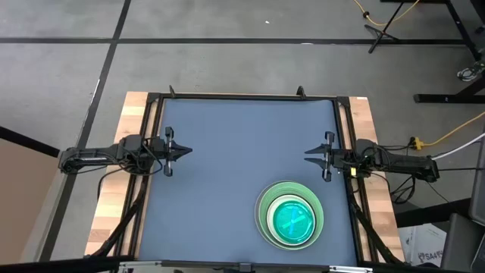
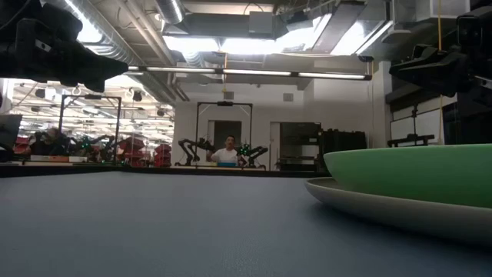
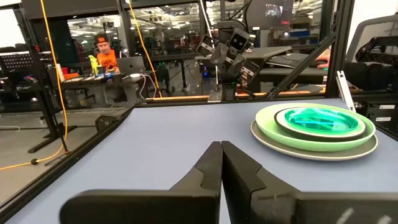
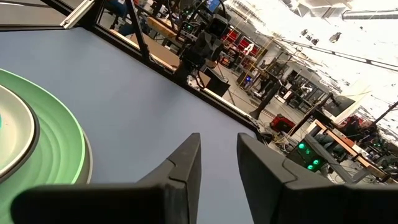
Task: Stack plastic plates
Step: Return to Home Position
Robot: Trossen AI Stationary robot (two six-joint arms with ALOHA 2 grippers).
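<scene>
Left end effector [image 3: 221,154]: clenched, dark fingers [image 3: 205,171] pressed together with barely a seam between them, grasping nothing; held over the left edge of the bench [image 1: 227,167], pointing inward.
Right end effector [image 4: 217,146]: released, fingers [image 4: 186,162] parted by a narrow gap, empty; held over the right edge of the bench, pointing back toward the left one.
Stack of plastic plates [image 1: 290,214]: resting on the blue-grey bench top on its right side, at the lower right of the high view; near the right end effector but not touching it, well apart from the left.
Bottom of stack: large grey plate [image 3: 311,151], flat on the bench.
Second layer: large light green plate [image 3: 264,121], nested in the grey one.
Further up: white plate [image 4: 15,143], seen inside the light green plate from the right wrist.
Top of stack: small translucent plate [image 3: 320,118], blue-green, centred.
Bench surround: wooden side strips [image 1: 125,152] under both arms.
Background: person [image 2: 227,154] far behind the bench in the workshop.
</scene>
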